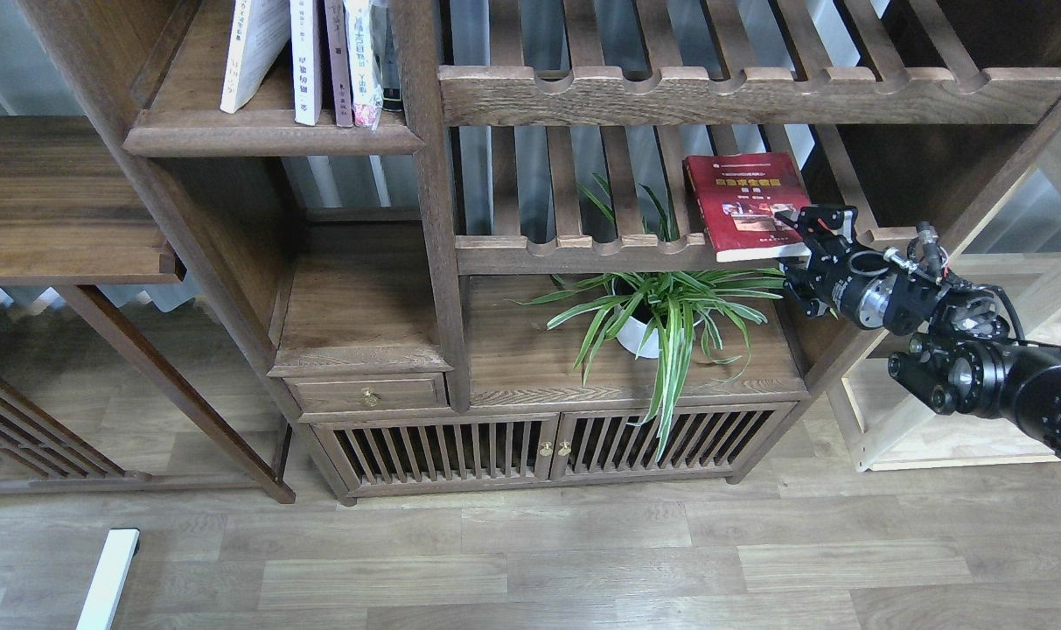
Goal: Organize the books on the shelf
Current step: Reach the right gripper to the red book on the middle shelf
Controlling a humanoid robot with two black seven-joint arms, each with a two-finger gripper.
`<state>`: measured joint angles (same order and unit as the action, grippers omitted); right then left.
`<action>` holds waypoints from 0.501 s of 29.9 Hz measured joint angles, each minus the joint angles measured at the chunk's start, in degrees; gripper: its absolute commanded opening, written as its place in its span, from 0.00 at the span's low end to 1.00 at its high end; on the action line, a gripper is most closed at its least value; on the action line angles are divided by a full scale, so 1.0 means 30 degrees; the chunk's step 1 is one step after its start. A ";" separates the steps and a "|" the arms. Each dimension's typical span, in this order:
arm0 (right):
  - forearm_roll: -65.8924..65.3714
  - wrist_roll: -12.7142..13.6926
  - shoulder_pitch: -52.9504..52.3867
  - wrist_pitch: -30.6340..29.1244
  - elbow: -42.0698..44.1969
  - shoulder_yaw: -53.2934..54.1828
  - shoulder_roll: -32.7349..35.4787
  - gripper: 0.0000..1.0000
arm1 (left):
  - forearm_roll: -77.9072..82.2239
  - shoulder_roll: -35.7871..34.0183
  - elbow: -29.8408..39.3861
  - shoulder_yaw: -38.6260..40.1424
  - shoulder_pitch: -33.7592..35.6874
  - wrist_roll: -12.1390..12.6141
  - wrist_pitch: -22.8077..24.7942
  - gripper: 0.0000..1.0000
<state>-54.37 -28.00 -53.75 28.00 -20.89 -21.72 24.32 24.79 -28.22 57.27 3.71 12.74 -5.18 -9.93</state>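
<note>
The red book (740, 206) lies flat on the slatted rack (582, 254), overhanging its front rail above the potted plant (661, 306). The right gripper (801, 241) reaches in from the right, arm near level, its 2 fingers pinching the book's lower right corner.

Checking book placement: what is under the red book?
The red book lies on a slatted rack, its front edge overhanging the rail. Plant leaves show below; slats directly beneath are covered.

Even daylight, sharp focus, soft shadows under shelves, slight bowing at edges
</note>
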 measured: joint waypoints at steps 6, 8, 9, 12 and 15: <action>0.0090 0.0002 -0.0065 -0.0001 -0.0110 0.0190 0.0021 0.00 | 0.0000 0.0004 -0.0110 0.0022 0.0000 -0.0002 -0.0002 0.90; 0.0361 0.0000 -0.0055 0.0000 -0.0212 0.0317 0.0052 0.00 | 0.0000 0.0004 -0.0165 0.0023 -0.0014 -0.0019 -0.0002 0.90; 0.0579 0.0001 -0.0040 0.0000 -0.0338 0.0351 0.0096 0.00 | 0.0000 0.0004 -0.0178 0.0023 -0.0021 -0.0022 -0.0002 0.90; 0.1064 0.0000 -0.0020 0.0000 -0.1222 0.0379 0.0450 0.00 | 0.0000 0.0010 -0.0198 0.0023 -0.0023 -0.0030 -0.0002 0.90; 0.1204 0.0002 -0.0022 0.0002 -0.2860 0.0403 0.1383 0.00 | 0.0000 0.0060 -0.0311 0.0024 -0.0008 -0.0033 -0.0002 0.90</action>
<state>-50.75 -27.99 -53.81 28.01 -29.47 -20.51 28.47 24.79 -28.05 56.34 3.78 12.72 -5.28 -9.93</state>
